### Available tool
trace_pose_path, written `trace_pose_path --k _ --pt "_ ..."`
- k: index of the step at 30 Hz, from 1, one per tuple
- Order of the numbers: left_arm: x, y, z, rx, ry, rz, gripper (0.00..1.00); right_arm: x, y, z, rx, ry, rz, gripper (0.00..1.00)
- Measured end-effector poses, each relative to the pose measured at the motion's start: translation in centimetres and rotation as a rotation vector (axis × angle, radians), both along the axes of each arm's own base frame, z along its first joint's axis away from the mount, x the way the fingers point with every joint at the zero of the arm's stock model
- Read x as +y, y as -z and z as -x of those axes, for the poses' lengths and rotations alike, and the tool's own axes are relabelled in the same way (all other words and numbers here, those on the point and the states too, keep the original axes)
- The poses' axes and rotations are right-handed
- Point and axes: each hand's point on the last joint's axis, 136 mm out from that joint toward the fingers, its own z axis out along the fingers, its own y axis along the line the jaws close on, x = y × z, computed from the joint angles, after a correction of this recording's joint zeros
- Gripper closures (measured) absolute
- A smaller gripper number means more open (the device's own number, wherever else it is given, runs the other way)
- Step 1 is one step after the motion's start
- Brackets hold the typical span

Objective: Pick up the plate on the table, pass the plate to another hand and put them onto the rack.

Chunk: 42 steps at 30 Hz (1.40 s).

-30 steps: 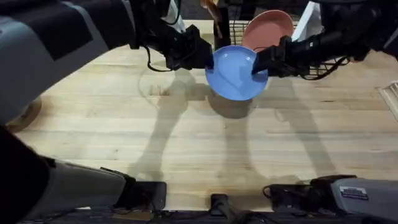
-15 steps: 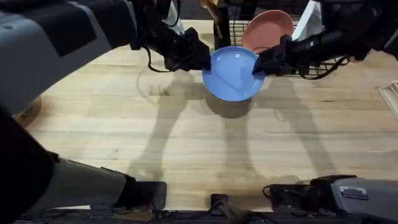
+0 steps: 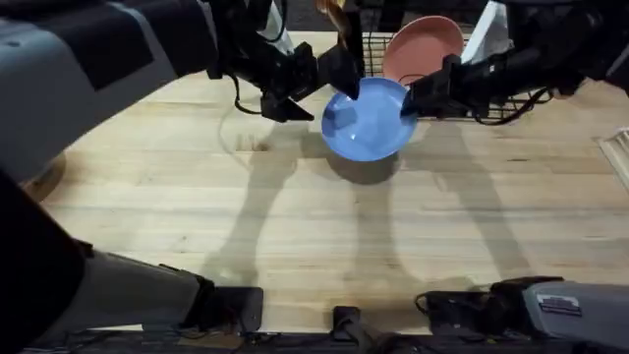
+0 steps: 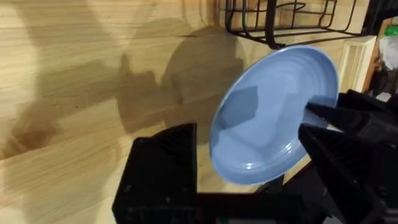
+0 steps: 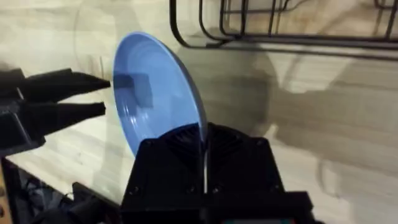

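Near side of the table (image 3: 295,236) is bare planks, crossed by arm shadows.

Further out, mid-table, the blue plate (image 3: 366,120) is held off the surface, tilted, with its shadow cast on the wood beneath. It is carried by the right gripper (image 3: 411,100) alone: fingers pinched on the plate's right rim, the rim seen clamped edge-on between them in the right wrist view (image 5: 202,140).

The left gripper (image 3: 319,84) is seen at the plate's left edge with fingers spread and apart from the rim. Handover is judged as made; the plate is owned by the right side.

Behind, at the far edge, the black wire rack (image 3: 373,44) is seen, with a pink plate (image 3: 423,44) already stood in it. The blue plate hangs just in front of the rack, not yet in a slot.

Risks from here:
- Only a single rim pinch is held; the glossy surface could be lost by slip or by rotation in the fingers if the arm is swung fast.
- The open left fingers are near the rim; the plate could be knocked if the right arm is moved before clearance is given.
- The pink plate sits near the path; it could be clipped on approach.
- A rack wire could be struck instead of a gap if the plate is not brought upright first.
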Motion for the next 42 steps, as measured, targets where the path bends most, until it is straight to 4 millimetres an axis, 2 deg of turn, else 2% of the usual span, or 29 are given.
trace_pose_path --k 1,6,12,13,14,16,18,29,32,33,36,42 --pt "0.4 -0.2 -0.2 -0.018 0.005 -0.003 0.006 -0.1 -0.3 -0.7 -0.031 0.005 0.005 0.970" --pt "1.5 -1.9 -0.5 -0.101 0.016 -0.010 0.006 -0.2 -0.5 -1.2 -0.055 0.010 0.010 0.970" --pt "3.8 -5.7 0.5 -0.264 0.047 -0.055 0.006 -0.2 -0.6 -1.4 -0.065 0.011 0.012 0.970" --pt "5.4 -6.9 1.2 -0.345 0.068 -0.127 0.006 -0.2 -0.6 -1.4 -0.065 0.011 0.012 0.970" --pt "6.0 -7.1 1.5 -0.364 0.070 -0.164 0.006 -0.2 -0.6 -1.4 -0.065 0.011 0.012 0.970" --pt "9.5 -6.9 1.8 -0.418 0.044 -0.382 0.006 -0.2 -0.6 -1.4 -0.065 0.011 0.012 0.970" --pt "10.8 -6.7 1.5 -0.432 0.034 -0.466 0.006 -0.2 -0.6 -1.4 -0.066 0.011 0.012 0.969" --pt "11.6 -6.5 1.3 -0.442 0.033 -0.519 0.007 -0.2 -0.7 -1.6 -0.082 0.005 0.014 0.970" --pt "11.6 -6.5 1.2 -0.442 0.033 -0.523 0.008 -0.3 -2.0 -0.9 -0.133 -0.043 0.039 0.970" --pt "11.6 -6.5 1.2 -0.442 0.033 -0.523 0.007 -0.6 -4.2 -0.3 -0.218 -0.073 0.052 0.970" --pt "11.6 -6.5 1.2 -0.442 0.033 -0.523 0.007 -1.2 -6.6 0.2 -0.319 -0.097 0.075 0.970" --pt "11.6 -6.5 1.3 -0.440 0.034 -0.523 0.009 -4.4 -9.9 0.7 -0.487 -0.109 0.198 0.970"
